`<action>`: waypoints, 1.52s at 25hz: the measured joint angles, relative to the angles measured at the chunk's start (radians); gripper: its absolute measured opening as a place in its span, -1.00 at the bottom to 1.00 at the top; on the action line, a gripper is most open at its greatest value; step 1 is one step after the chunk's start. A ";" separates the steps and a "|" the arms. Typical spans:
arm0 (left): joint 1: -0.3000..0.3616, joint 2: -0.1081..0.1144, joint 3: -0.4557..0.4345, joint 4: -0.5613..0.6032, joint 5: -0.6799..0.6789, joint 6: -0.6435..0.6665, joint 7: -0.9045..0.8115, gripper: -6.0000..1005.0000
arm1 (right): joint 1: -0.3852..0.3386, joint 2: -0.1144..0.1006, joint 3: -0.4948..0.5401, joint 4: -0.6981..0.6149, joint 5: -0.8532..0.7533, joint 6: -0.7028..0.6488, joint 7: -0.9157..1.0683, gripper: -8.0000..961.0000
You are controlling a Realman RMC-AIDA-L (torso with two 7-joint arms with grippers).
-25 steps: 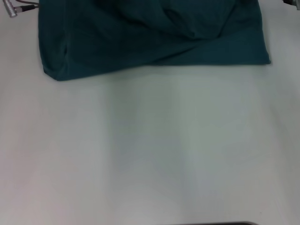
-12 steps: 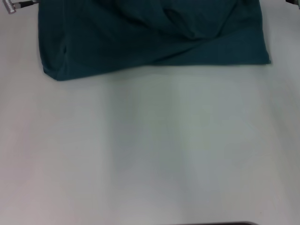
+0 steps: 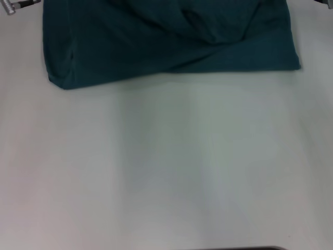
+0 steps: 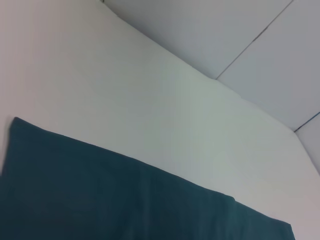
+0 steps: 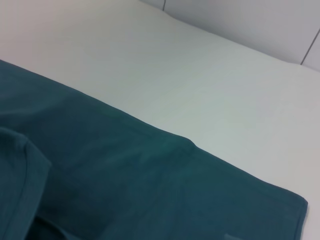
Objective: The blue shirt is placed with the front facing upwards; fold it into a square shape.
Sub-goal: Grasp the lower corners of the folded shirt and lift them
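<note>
In the head view, the blue shirt (image 3: 166, 41) lay bunched across the far part of the white table (image 3: 166, 166), its near hem a fairly straight edge with a rounded folded corner at the robot's left and a sharper corner at the right. A loose fold lay slanting over its middle. Only a bit of metal from the left gripper (image 3: 13, 5) showed at the far left corner, just beside the shirt's left edge and clear of the cloth; whether it was open or closed I could not tell. A dark sliver at the far right corner may have belonged to the right arm, but it was too little to name.

In the left wrist view, the blue shirt (image 4: 125, 200) filled the nearer part, a clean straight edge with bare table (image 4: 125, 90) beyond it. No fingers showed.

In the right wrist view, the blue shirt (image 5: 125, 170) lay close beneath the camera, a seamed corner at one side and a folded-over flap at the other. No fingers showed here either, so that pincer's state could not be told.

I judged the folding to be partway: the garment was gathered but rumpled, not yet square. The next move would call for both arms to take hold of edges or corners and lay the loose fold flat.
</note>
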 joint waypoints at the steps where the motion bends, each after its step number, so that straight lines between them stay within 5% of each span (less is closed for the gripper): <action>1: 0.001 -0.002 0.000 -0.003 0.000 -0.002 -0.001 -0.92 | -0.001 0.002 -0.002 -0.005 0.000 -0.001 0.000 -0.92; 9: 0.041 -0.027 0.007 -0.087 0.025 -0.009 -0.046 -0.92 | -0.016 0.027 -0.050 -0.078 0.000 -0.024 -0.001 -0.92; 16: 0.046 -0.026 0.034 -0.089 0.042 0.000 -0.060 -0.92 | -0.020 0.029 -0.059 -0.078 0.000 -0.006 -0.010 -0.92; 23: 0.026 -0.016 0.060 -0.055 0.040 0.004 -0.057 -0.92 | -0.025 0.032 -0.059 -0.013 0.003 0.065 -0.071 -0.92; 29: -0.015 0.019 0.055 0.034 0.039 0.017 -0.058 -0.92 | -0.024 0.030 -0.059 -0.019 0.008 0.062 -0.080 -0.92; 33: -0.028 0.028 0.057 0.062 0.040 0.017 -0.058 -0.73 | -0.017 0.036 -0.061 -0.011 -0.028 0.095 -0.075 -0.92; 38: -0.015 0.028 0.052 0.052 0.039 0.020 -0.065 -0.35 | -0.020 0.042 -0.059 -0.013 -0.073 0.113 -0.064 -0.57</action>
